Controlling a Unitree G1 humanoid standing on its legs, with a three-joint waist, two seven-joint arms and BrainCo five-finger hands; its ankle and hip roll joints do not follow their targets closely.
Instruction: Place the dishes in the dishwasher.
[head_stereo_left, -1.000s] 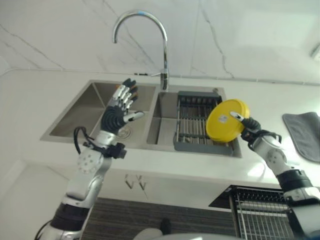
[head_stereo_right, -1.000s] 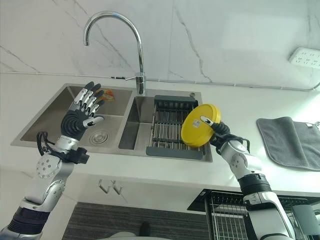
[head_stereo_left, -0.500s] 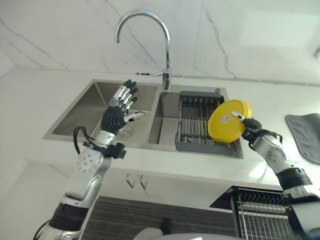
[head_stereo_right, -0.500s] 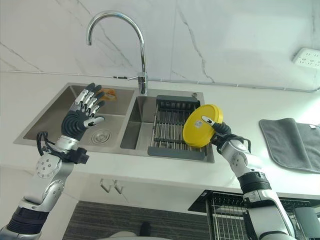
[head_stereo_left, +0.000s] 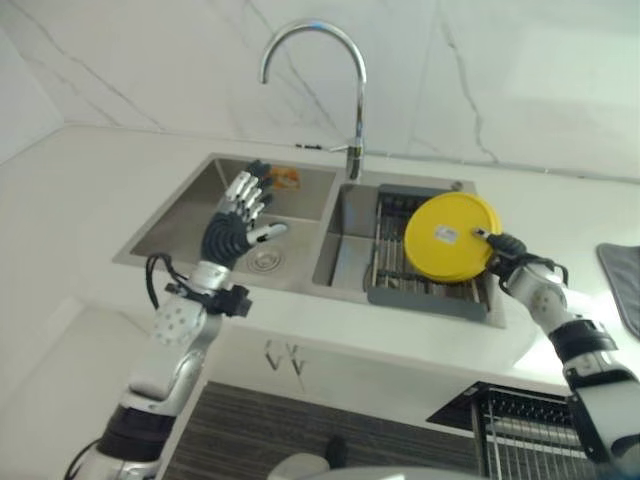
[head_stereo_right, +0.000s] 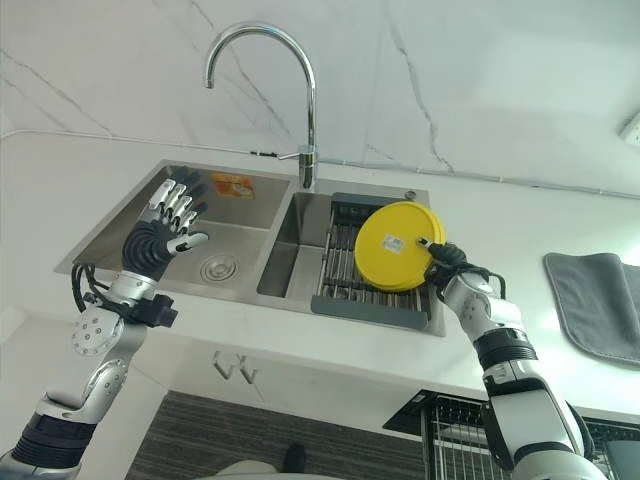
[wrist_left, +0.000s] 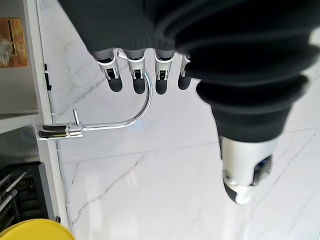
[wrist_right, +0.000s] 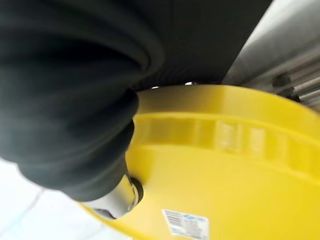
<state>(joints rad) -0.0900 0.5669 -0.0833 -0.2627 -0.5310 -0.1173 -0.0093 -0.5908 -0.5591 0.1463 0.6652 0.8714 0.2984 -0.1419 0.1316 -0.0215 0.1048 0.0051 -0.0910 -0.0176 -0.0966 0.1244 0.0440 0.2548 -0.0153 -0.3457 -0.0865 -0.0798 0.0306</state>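
A yellow plate with a small white label on its underside is held tilted on edge above the dark dish rack in the sink's right basin. My right hand is shut on the plate's right rim, thumb pressed on the labelled side; the right wrist view has the plate close up. My left hand is raised over the left basin, open, fingers straight and holding nothing.
A tall curved faucet stands behind the divider between the basins. An orange packet lies at the back of the left basin. A grey cloth lies on the counter at right. The dishwasher's wire rack sticks out below the counter.
The camera has swung, shifting the whole scene right and down. My right hand has brought the plate a little further over the dish rack. The left hand holds its pose.
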